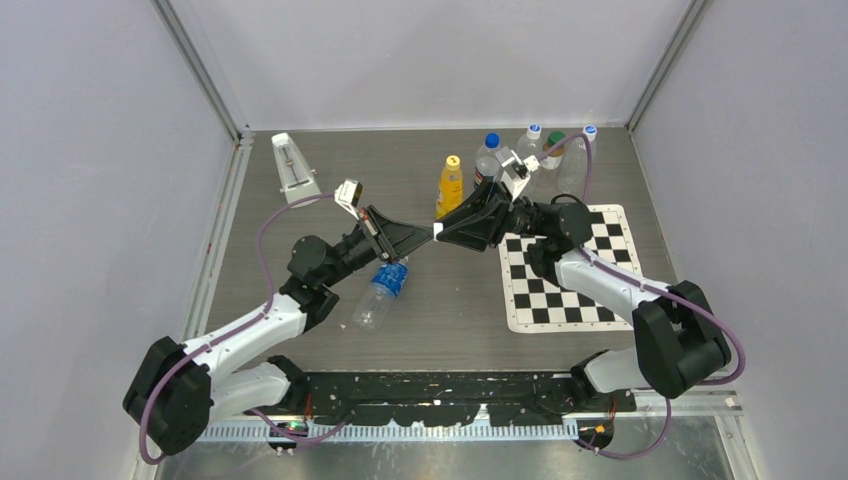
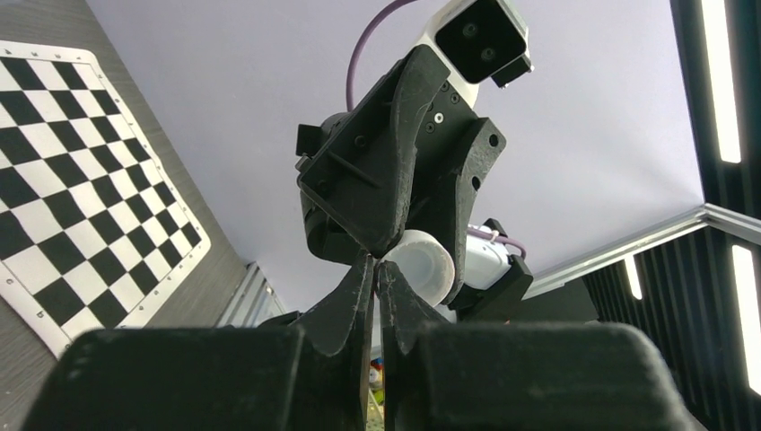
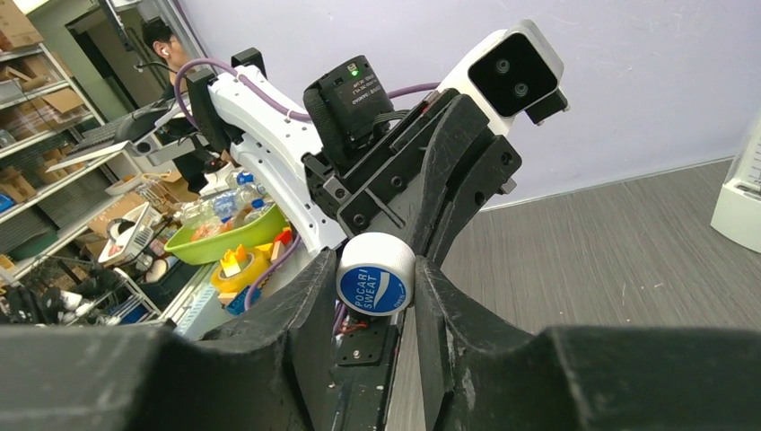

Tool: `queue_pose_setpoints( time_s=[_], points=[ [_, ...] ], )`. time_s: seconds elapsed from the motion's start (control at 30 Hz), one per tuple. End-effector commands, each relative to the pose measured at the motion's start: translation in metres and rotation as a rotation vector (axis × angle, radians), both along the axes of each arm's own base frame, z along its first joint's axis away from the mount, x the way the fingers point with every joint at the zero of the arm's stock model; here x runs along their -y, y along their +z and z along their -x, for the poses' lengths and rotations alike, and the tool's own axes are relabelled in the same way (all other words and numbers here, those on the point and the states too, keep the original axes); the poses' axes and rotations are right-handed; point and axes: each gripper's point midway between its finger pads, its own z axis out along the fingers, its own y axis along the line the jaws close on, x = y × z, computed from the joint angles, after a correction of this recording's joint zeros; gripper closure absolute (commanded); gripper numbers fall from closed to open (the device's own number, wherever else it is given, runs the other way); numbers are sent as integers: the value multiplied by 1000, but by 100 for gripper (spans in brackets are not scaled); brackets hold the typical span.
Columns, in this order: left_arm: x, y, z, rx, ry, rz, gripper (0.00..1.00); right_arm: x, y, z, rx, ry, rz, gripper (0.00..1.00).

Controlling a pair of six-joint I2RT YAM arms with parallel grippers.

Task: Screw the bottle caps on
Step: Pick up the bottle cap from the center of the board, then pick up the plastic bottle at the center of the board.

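Grey panels walled in the dark worktop [image 1: 450, 320], where a chequered mat [image 1: 575, 275] lay on the right and a row of bottles [image 1: 487, 155] stood along the far edge. Both arms met tip to tip above the middle of the worktop, clear of everything on it. The white cap [image 3: 375, 278], its blue-printed top turned toward the right wrist camera, sat between the fingers of the right hand [image 3: 375, 266]. They pressed it from both sides and looked to be gripping it. The left hand [image 2: 378, 271] was pinched fully closed with its tips right at the cap's far side; whether it nipped the rim could not be told. The pose read as a pass between hands, probably to give the right hand a square hold across the cap for twisting. A clear bottle [image 1: 379, 296] lay on its side below the left hand, likely the one awaiting this cap, though its neck could not be made out.
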Motion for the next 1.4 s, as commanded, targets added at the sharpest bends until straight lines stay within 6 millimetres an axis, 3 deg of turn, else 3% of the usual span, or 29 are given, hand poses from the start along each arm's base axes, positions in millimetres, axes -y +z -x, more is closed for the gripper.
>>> queue_pose_setpoints(
  time_s=[0.0,0.1,0.2,0.33,0.37,0.4,0.43,0.57,0.83,1.07,1.37],
  points=[
    [-7,12,-3,50,69,-13,84,1,15,6,76,23,-17,94],
    [-14,-4,-8,67,140,-119,58,4,13,-2,44,-12,-7,96],
    [-29,-28,-13,81,235,-318,40,10,10,-15,16,-81,1,97],
    [-76,-71,-21,77,409,-683,33,15,-6,-30,-41,-185,81,98],
    [-89,-81,-22,79,443,-778,32,15,-21,-39,-78,-229,139,98],
    [-101,-91,-24,78,469,-869,31,17,-22,-40,-81,-253,161,98],
    [-111,-101,-24,73,476,-958,29,19,-40,-47,-107,-297,245,98],
    [-133,-135,-22,32,427,-1240,18,32,-64,-49,-152,-384,388,99],
    [-125,-179,-25,85,334,-1519,4,41,-79,-42,-198,-407,457,99],
    [-107,-227,-32,88,288,-1609,3,42,-87,-40,-206,-403,473,99],
    [-96,-265,-49,76,304,-1647,5,41,-92,-38,-208,-383,473,99]
  ],
)
